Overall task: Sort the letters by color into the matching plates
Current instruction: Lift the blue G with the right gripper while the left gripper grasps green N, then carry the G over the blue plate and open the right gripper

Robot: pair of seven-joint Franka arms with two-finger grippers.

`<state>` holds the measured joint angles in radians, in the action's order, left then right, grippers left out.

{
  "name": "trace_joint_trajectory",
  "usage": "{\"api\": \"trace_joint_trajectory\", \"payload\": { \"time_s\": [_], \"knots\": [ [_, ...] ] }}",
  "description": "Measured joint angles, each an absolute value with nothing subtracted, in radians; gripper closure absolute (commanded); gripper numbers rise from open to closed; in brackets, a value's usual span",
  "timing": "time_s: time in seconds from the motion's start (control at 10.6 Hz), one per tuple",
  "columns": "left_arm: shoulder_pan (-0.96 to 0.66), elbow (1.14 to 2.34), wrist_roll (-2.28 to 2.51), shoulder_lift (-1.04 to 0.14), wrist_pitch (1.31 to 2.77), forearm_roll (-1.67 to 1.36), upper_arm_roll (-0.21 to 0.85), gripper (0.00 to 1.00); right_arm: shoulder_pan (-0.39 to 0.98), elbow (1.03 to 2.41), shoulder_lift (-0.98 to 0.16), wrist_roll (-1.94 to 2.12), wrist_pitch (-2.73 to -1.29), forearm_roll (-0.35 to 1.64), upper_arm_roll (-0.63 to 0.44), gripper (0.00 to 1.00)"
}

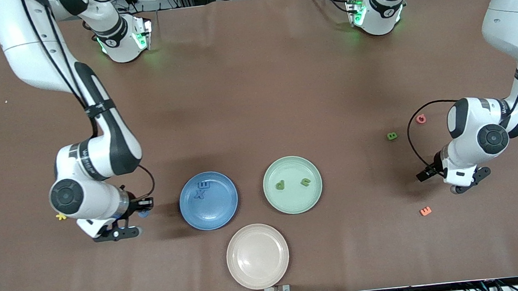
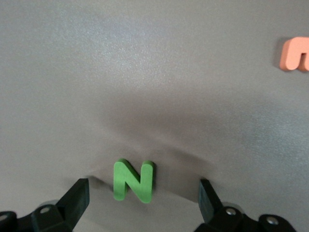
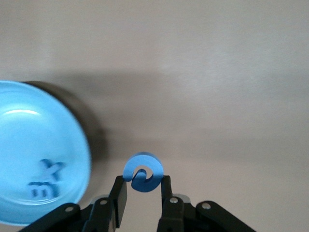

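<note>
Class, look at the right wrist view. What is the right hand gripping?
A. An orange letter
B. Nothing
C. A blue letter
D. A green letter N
C: the right hand is shut on a curled blue letter, held up beside the blue plate.

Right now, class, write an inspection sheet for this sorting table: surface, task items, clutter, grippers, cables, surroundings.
Surface: brown table, no spills seen.
Task items: blue plate holds two blue letters; green plate holds two green letters; green N and another green letter lie loose on the table.
Clutter: empty beige plate; pink letter, orange letter, yellow letter.
Grippers: right gripper shut on a blue letter beside the blue plate; left gripper open over the green N.
Cables: black cable loops at the left arm.
Surroundings: rack and cords by the bases.
</note>
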<state>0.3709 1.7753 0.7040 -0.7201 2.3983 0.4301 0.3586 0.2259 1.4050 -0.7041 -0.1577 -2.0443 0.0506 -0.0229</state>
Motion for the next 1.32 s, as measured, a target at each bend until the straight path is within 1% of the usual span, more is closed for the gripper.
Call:
{"api": "trace_joint_trajectory", "payload": {
  "time_s": [0.38, 0.85, 1.04, 1.13, 1.22, 1.32],
  "knots": [
    [0.371, 1.775, 0.675, -0.721, 2.398, 0.429, 0.359, 0.00, 0.292, 1.387, -0.704, -0.316, -2.016, 0.053, 0.038, 0.79],
    [0.383, 1.775, 0.566, -0.723, 2.398, 0.346, 0.358, 0.00, 0.394, 1.387, -0.709, -0.473, -2.017, 0.053, 0.042, 0.79],
    [0.397, 1.775, 0.536, -0.723, 2.398, 0.344, 0.359, 0.00, 0.421, 1.388, -0.718, -0.502, -2.046, 0.052, 0.042, 0.78],
    [0.399, 1.773, 0.533, -0.724, 2.399, 0.344, 0.359, 0.00, 0.426, 1.389, -0.723, -0.506, -2.058, 0.052, 0.042, 0.72],
    [0.399, 1.772, 0.532, -0.724, 2.399, 0.344, 0.359, 0.00, 0.429, 1.389, -0.729, -0.507, -2.066, 0.052, 0.042, 0.40],
    [0.399, 1.771, 0.532, -0.725, 2.399, 0.344, 0.359, 0.04, 0.431, 1.389, -0.732, -0.507, -2.069, 0.052, 0.042, 0.00]
  ]
}}
